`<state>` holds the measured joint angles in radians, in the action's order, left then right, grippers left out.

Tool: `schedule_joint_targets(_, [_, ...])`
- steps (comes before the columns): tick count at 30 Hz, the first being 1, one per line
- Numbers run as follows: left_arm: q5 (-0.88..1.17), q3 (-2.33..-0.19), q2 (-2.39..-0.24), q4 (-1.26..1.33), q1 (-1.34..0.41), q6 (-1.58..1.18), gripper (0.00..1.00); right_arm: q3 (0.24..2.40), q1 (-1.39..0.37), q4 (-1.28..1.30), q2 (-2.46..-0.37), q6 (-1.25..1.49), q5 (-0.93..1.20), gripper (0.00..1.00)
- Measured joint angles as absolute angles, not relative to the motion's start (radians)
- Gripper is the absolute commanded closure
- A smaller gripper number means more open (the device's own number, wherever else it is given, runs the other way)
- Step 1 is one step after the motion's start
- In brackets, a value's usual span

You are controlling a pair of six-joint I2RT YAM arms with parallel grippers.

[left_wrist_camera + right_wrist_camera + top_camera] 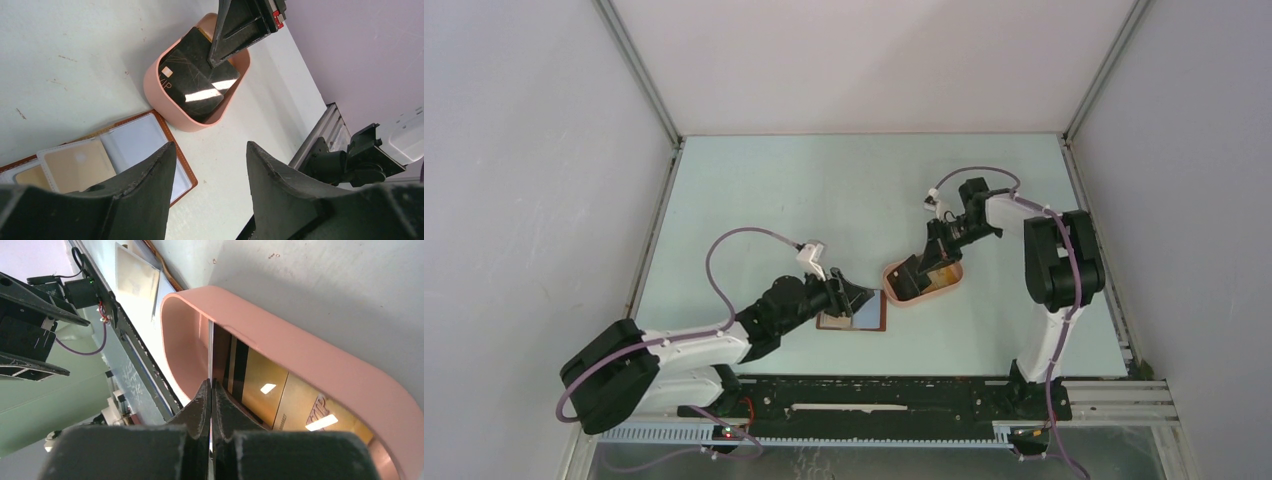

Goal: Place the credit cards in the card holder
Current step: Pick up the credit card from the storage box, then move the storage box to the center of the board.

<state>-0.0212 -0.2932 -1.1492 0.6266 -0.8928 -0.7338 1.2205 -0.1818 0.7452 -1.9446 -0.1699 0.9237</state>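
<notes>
The card holder lies open on the table, reddish-brown rim up, with a tan card in one of its clear pockets. My left gripper hovers open over its right edge, holding nothing. A black credit card leans tilted in the pink tray. My right gripper is shut on that card's edge, which shows edge-on as a thin line. Gold-tan cards lie underneath it in the tray. From above, the right gripper reaches into the tray.
The pink tray stands just right of the open card holder. A metal rail with the arm bases runs along the near table edge. White enclosure walls close in the left, right and back sides.
</notes>
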Motion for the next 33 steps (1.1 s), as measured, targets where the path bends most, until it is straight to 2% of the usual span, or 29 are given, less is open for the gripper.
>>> schedule_joint_targets(10, [-0.039,-0.289,-1.053,0.584,-0.893,-0.725,0.41,1.221,-0.098,0.758,-1.785,-0.201,0.912,1.0])
schedule_joint_targets(24, [-0.101,-0.233,-0.772,0.352,-0.893,-0.672,0.38,1.221,-0.097,0.884,-1.747,-0.382,1.134,1.0])
schedule_joint_targets(27, [-0.102,-0.205,-0.716,0.334,-0.893,-0.675,0.48,1.221,-0.146,0.894,-1.724,-0.406,1.155,1.0])
schedule_joint_targets(33, [-0.075,-0.206,-0.818,0.369,-0.893,-0.705,0.81,1.221,-0.198,0.893,-1.669,-0.411,1.141,1.0])
